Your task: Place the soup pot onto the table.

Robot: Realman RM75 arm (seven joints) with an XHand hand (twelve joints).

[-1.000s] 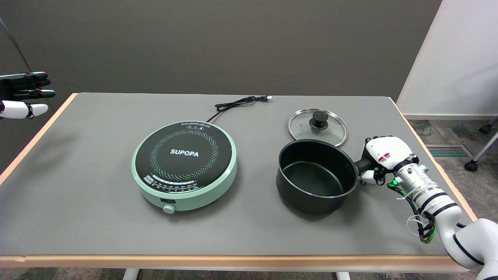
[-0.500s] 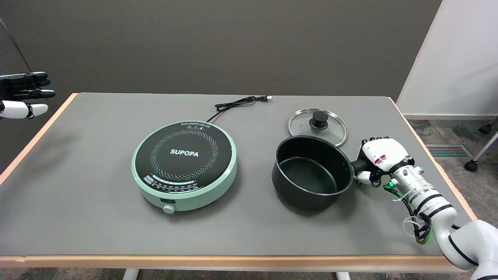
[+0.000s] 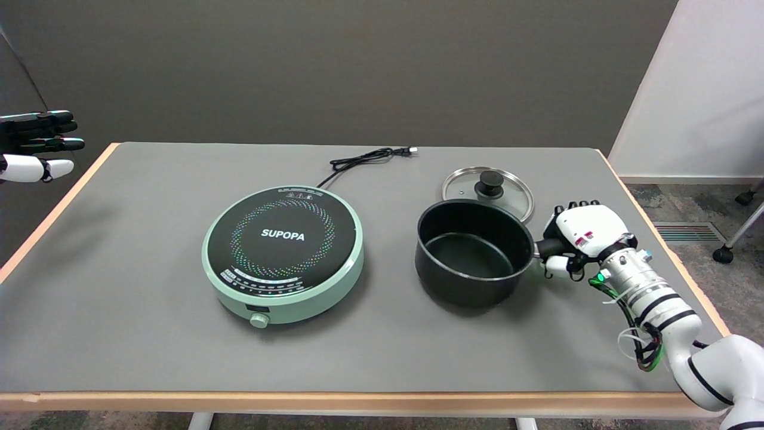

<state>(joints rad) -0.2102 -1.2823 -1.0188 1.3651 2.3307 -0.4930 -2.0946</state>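
The black soup pot (image 3: 474, 254) stands on the grey table (image 3: 119, 286), right of centre, empty inside. My right hand (image 3: 576, 239) grips the pot's short black handle from the right, fingers wrapped around it so that most of the handle is hidden. The pot's base seems to rest on the tabletop, with a shadow close under it. Its far rim overlaps the near edge of the glass lid (image 3: 488, 191) in this view.
A round green induction cooker (image 3: 283, 251) marked SUPOPA sits left of the table's centre, its black cord (image 3: 364, 159) trailing to the back. The idle left hand (image 3: 36, 146) hangs in the air at the upper left. The table's right edge runs just beyond my wrist.
The pot, held by its handle, has moved a little to the left and towards the back of the table, closer to the lid. My right hand went with it.
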